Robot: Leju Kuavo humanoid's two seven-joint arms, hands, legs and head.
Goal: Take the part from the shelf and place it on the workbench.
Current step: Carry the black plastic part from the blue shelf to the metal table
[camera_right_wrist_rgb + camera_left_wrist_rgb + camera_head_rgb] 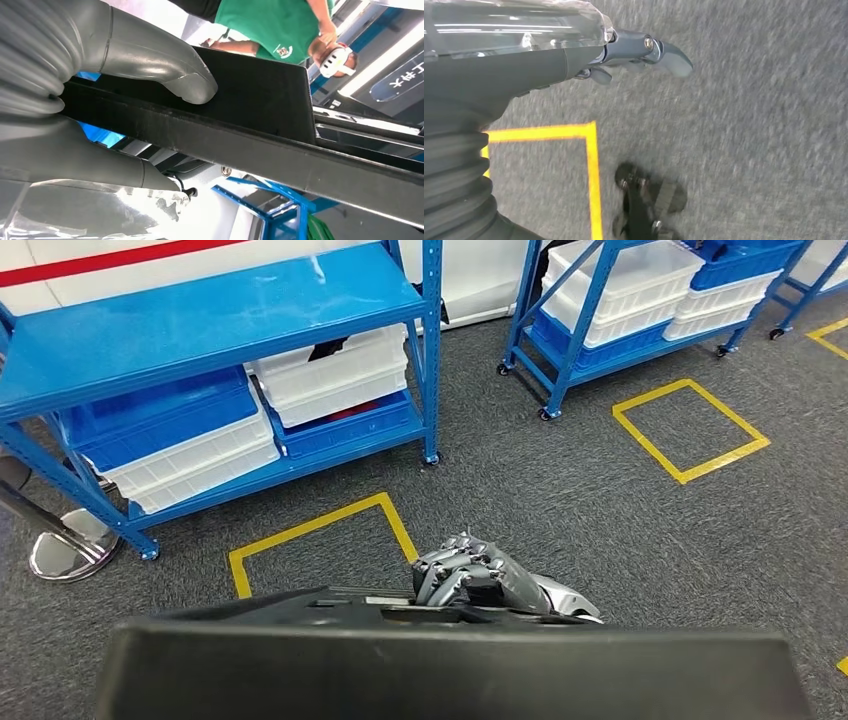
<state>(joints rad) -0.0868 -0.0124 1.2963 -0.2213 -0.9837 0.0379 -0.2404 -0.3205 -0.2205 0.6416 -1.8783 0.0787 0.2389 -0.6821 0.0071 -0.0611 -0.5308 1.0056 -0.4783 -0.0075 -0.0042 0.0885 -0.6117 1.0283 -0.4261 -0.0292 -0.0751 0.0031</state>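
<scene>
Right hand [125, 85] gripping black part [260, 100], thumb on top; left hand [634, 55] low over carpet [749, 150], holding nothing, fingers loosely curled.

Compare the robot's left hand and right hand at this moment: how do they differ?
The right hand grips a long black part, thumb pressed on its flat face; the left hand holds nothing. The right hand sits raised in front of the body, at the far edge of the part in the head view; the left hand hangs over the grey carpet beside a yellow floor line. Both are grey, with ribbed wrist covers.
</scene>
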